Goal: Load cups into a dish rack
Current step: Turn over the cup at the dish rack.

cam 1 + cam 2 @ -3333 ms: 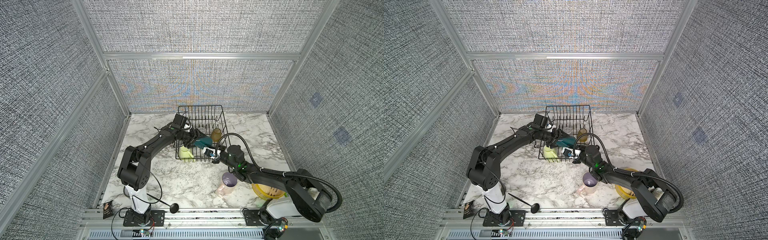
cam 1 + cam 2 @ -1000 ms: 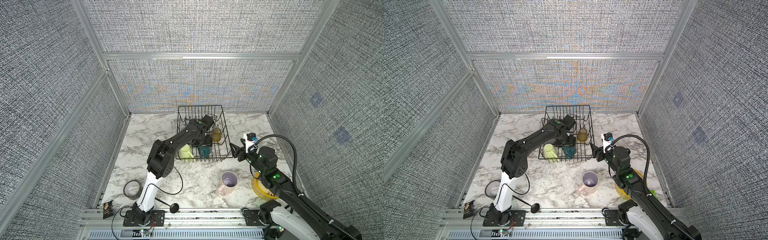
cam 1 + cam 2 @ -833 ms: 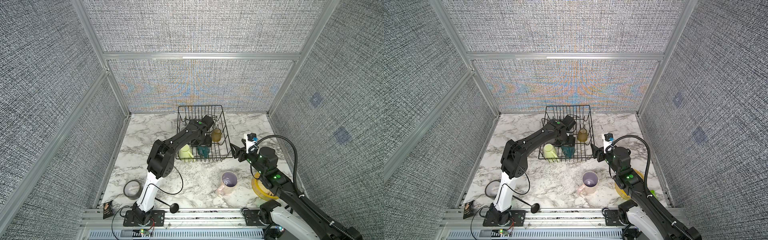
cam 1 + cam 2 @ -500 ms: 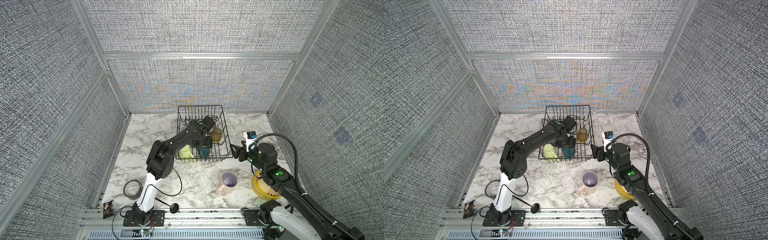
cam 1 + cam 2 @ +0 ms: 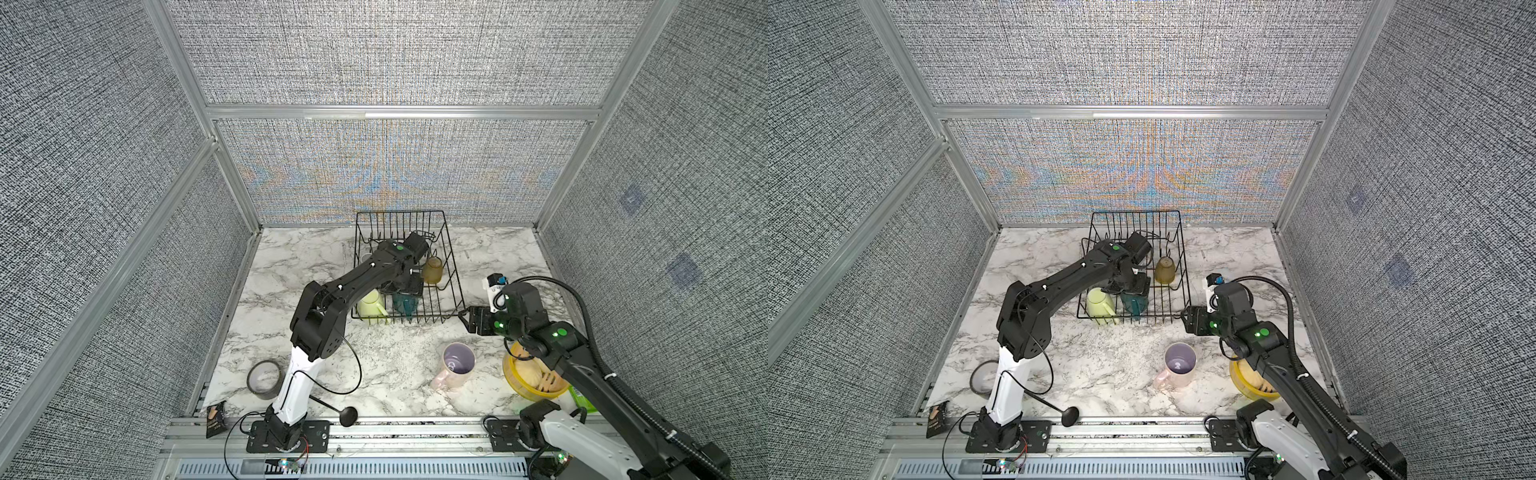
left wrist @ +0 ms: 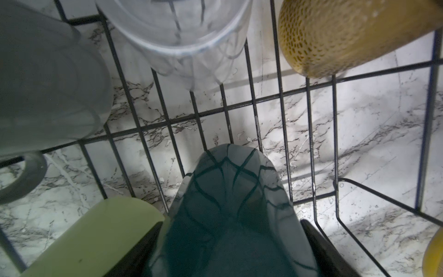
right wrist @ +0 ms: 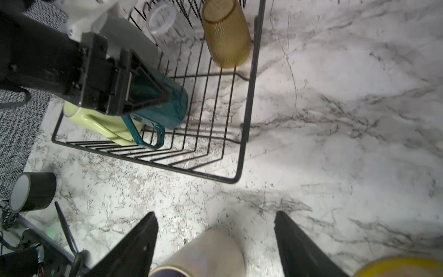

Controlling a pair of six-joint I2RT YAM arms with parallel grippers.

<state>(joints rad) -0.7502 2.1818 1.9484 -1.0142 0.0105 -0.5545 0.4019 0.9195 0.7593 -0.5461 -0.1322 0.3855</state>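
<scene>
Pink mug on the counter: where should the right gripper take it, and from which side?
Probably by the rim, from above: the pink mug stands upright, mouth open, so one finger can go inside the wall and one outside. Its handle points toward the near-left, away from the open right gripper, so take the handle-free side.

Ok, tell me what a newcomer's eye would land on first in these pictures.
The black wire dish rack at the back of the marble table draws the eye, the left gripper inside it open over the dark teal mug. Next comes the pink mug standing alone on the table in front of the rack, with the open right gripper empty by the rack's near corner.
</scene>
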